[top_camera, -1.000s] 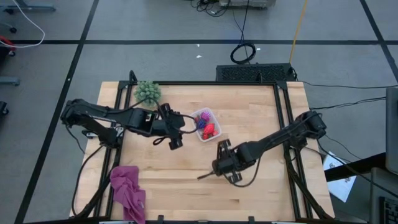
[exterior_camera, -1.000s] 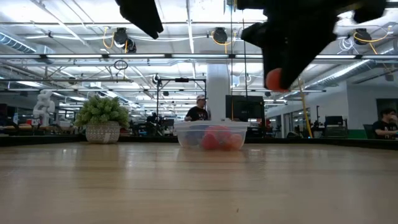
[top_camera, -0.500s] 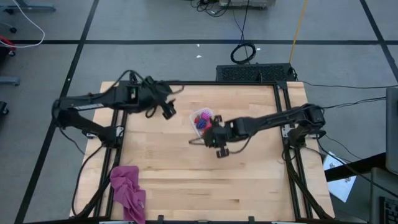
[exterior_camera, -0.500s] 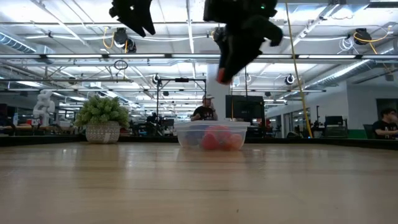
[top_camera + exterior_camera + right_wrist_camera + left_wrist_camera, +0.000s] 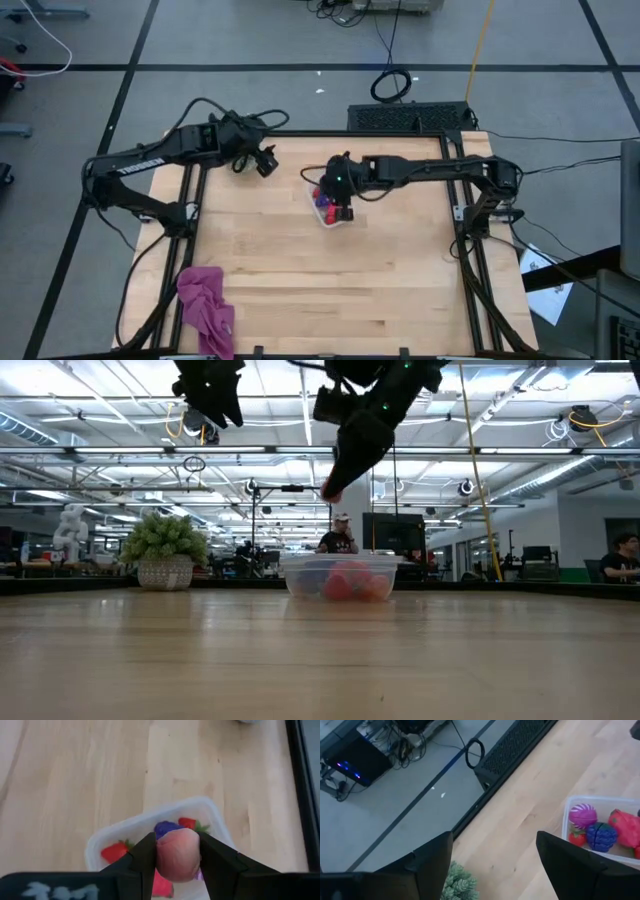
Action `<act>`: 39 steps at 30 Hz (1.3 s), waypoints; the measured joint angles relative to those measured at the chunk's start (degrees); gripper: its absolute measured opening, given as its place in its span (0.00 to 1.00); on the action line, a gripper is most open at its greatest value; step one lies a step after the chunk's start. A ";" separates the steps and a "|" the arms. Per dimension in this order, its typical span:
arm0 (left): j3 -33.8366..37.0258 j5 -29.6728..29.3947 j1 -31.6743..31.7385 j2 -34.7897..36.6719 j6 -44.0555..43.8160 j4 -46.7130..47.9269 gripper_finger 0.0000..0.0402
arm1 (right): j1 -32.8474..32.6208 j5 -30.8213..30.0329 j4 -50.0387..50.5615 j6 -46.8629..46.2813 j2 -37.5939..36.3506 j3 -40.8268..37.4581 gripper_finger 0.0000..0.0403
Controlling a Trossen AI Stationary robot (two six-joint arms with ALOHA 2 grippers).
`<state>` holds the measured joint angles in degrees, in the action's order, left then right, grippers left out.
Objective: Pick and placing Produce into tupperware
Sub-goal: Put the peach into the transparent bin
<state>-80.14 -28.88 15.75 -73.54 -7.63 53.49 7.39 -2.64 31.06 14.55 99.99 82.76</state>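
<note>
The right end effector (image 5: 178,857) hangs directly over the tupperware (image 5: 330,203), its two dark fingers (image 5: 144,855) closed on a small pinkish, peach-like toy fruit (image 5: 178,853). In the low view that fruit (image 5: 331,488) shows as a reddish blob at the fingertips, held in the air well above the rim of the clear container (image 5: 339,575) and apart from it.

The tupperware sits on the wooden tabletop (image 5: 300,280) toward its far side, roughly midway across. Inside it already lie several pieces of produce: a striped magenta ball (image 5: 583,814), a dark purple berry cluster (image 5: 601,835), a red piece (image 5: 626,827) next to it, and a small red strawberry with a green cap (image 5: 577,838). From the right wrist view I can make out another red strawberry (image 5: 115,852) in the box, beside the gripping fingers.

The left end effector (image 5: 264,161) is off to the side near the far left corner of the tabletop, raised clear of the surface, its fingers (image 5: 425,870) spread wide with nothing between them. The spiky green plant (image 5: 459,883) stands just below it; in the low view it sits in a woven pot (image 5: 165,550) at the far edge.

A crumpled magenta cloth (image 5: 206,309) lies at the near left corner, well apart from the container. Beyond the table, a person (image 5: 338,536) is visible behind the tupperware.
</note>
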 joint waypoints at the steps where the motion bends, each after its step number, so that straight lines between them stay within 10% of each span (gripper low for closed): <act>1: 0.03 0.14 0.31 -0.06 0.09 0.00 0.73 | 0.50 0.58 -0.02 -0.35 0.14 0.00 0.30; 39: 0.04 0.92 2.34 0.03 -0.10 -0.20 0.73 | 7.66 9.01 -8.97 -3.79 0.61 -10.91 0.30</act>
<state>-80.09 -27.97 18.09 -73.52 -7.73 53.30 15.05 6.37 22.09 10.76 100.60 71.85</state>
